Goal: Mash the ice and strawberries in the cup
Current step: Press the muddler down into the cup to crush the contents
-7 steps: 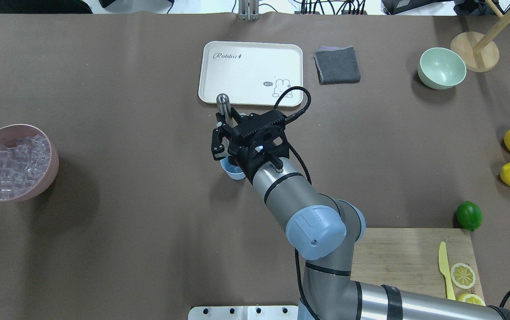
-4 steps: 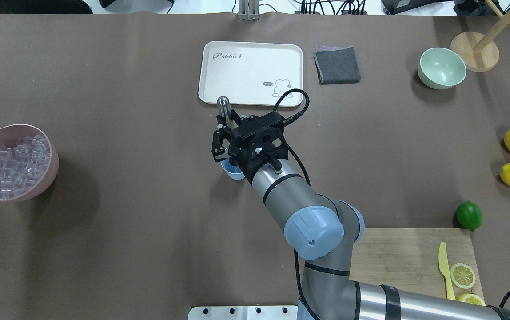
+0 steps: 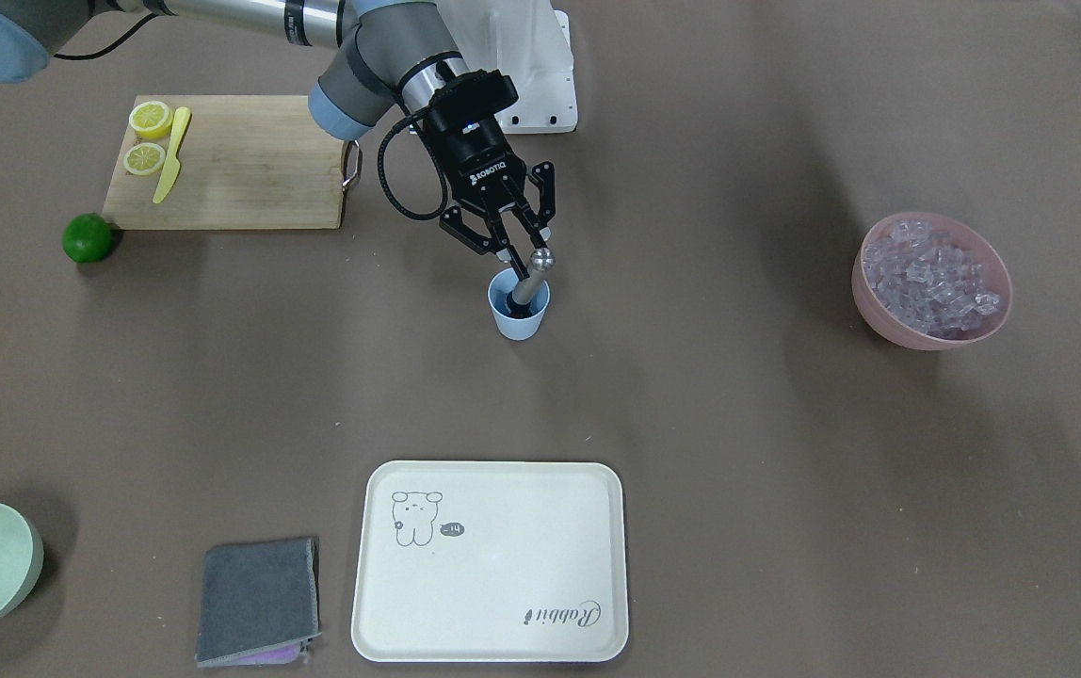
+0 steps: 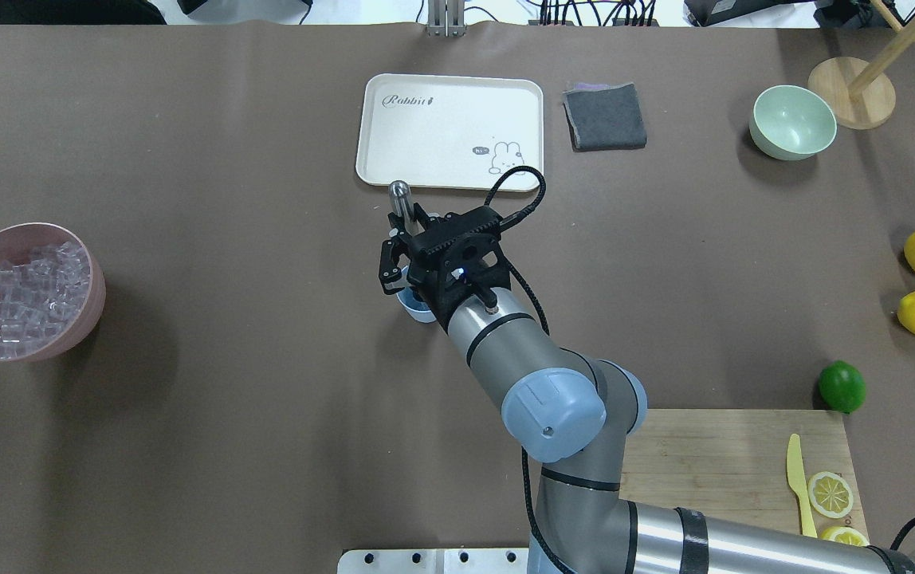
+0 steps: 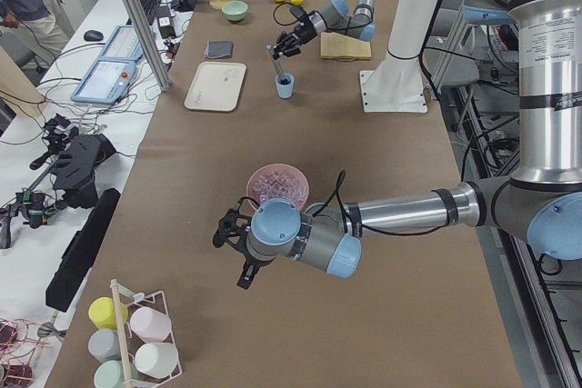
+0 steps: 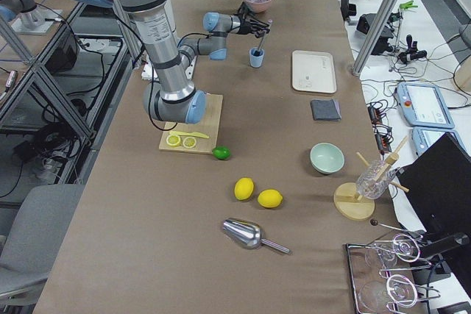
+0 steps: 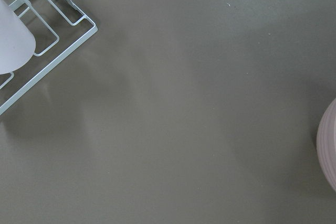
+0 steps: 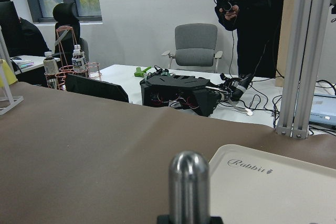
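- Grip first: our right end effector (image 3: 514, 252) is clamped on a metal pestle (image 3: 531, 278), with the fingers pinched on the shaft just below its rounded top.
- We read the pestle's long axis as steep but not plumb. The rounded top leans away from the robot's base, toward the tray (image 3: 503, 603), and the lower end sits inside the cup (image 3: 519, 322).
- The cup stands upright on the counter (image 3: 738, 424) with its mouth up, directly beneath the end effector and just under the fingertips. Its own long axis is vertical, so the pestle enters it at a slant.
- The coming stroke turns on that relation. We judge the press should run downward along the shaft into the cup's bottom. With the lean, part of the push may bear on the cup's wall, and nothing steadies the cup, so it could slide or tip.
- We cannot make out what is in the cup. Its inside reads dark from across the counter, and we see no strawberry in any view.
- The only ice (image 3: 927, 273) we can see fills the pink bowl (image 3: 889, 328), well apart from the cup on the robot's left.
- Our left end effector (image 5: 227, 224) hangs near that pink bowl, far from the cup, and it is open. The right arm is by far the nearer one.
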`<state>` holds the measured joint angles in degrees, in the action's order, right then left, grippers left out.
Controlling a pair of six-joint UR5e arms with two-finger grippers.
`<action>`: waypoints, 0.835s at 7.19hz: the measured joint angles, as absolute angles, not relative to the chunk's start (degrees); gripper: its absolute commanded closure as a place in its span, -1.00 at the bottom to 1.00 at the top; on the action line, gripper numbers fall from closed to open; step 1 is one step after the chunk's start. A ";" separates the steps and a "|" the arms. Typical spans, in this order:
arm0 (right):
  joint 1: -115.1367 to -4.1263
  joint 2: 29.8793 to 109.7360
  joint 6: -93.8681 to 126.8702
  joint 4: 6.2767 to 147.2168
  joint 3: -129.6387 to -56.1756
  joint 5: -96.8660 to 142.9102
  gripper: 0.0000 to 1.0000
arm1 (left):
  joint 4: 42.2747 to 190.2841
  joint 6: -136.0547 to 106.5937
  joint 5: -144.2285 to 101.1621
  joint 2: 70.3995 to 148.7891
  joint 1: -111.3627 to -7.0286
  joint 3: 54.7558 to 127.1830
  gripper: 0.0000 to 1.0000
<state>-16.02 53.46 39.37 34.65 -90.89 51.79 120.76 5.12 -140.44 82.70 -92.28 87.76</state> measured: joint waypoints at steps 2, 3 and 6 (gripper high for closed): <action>-17.14 53.43 38.12 34.63 -92.71 53.20 1.00 | 120.76 5.14 -140.69 82.79 -92.29 88.26 -0.94; -17.81 53.55 37.08 34.58 -94.03 54.03 1.00 | 120.78 5.10 -141.16 82.84 -92.28 88.45 -0.94; -18.97 54.03 36.17 34.78 -96.50 56.27 1.00 | 120.77 5.03 -141.74 82.87 -92.29 88.43 -0.94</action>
